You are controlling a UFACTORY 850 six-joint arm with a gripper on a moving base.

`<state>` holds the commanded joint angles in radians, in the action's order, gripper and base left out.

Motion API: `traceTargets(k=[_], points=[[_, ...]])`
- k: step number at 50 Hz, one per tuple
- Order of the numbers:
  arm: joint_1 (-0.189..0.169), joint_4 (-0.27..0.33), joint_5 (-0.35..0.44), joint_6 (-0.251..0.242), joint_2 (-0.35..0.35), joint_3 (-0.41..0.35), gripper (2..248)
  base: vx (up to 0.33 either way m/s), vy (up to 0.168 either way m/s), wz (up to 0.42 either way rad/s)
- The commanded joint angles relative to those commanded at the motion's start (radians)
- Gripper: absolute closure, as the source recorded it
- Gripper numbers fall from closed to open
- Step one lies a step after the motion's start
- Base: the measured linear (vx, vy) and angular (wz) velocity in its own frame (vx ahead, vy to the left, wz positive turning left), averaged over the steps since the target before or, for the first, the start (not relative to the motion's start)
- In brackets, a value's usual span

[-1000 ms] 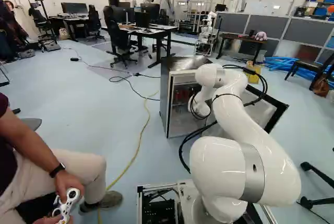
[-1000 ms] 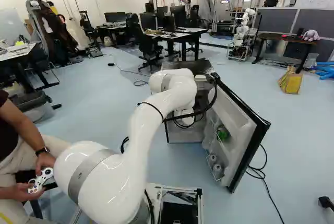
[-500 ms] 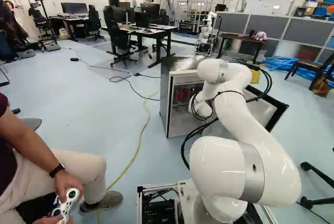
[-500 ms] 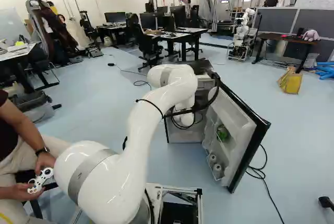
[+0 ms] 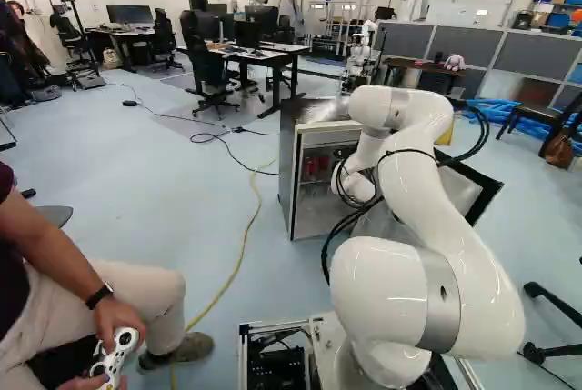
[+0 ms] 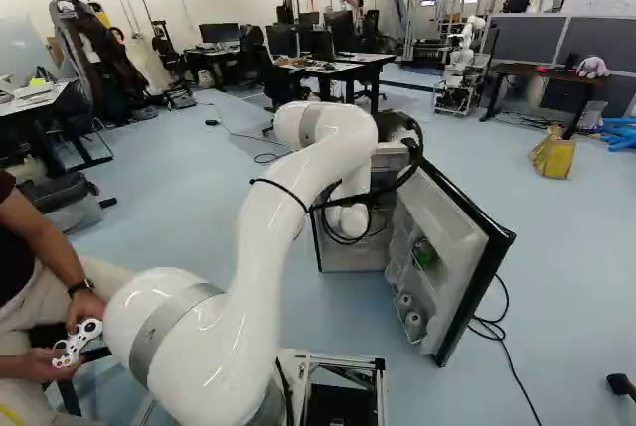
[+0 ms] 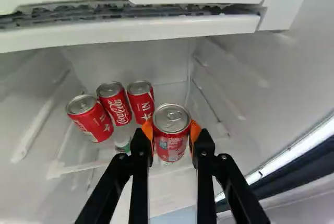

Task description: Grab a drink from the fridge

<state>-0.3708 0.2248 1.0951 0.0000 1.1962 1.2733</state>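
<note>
In the wrist view my gripper [image 7: 173,132] is shut on a red drink can [image 7: 171,148], an orange pad on each side of it. The can stands top up; whether it touches the shelf I cannot tell. Beyond it inside the fridge are three more red cans [image 7: 116,104], and a small green-and-white item [image 7: 122,143] lies low beside the left finger. The fridge [image 5: 286,167] stands open ahead of the arm, red cans [image 5: 316,169] showing inside. Both base views hide the gripper's fingers behind the wrist and fridge.
The open fridge door [image 6: 467,247] angles out right of the arm, with bottles or cans on its shelves. A freezer compartment's edge [image 7: 156,30] spans above the cans. Fridge walls flank the gripper. A seated person with a controller [image 5: 118,354] is left of the base.
The arm's upper bend has risen, and its wrist has shifted slightly right in the left base view. The base, fridge and door have stayed in place.
</note>
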Motion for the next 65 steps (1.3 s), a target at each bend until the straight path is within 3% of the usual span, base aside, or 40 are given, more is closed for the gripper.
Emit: traceTargets(k=[65], points=[[0.001,0.0,0.0,0.0,-0.43,-0.521,162,0.0,0.0,0.0]])
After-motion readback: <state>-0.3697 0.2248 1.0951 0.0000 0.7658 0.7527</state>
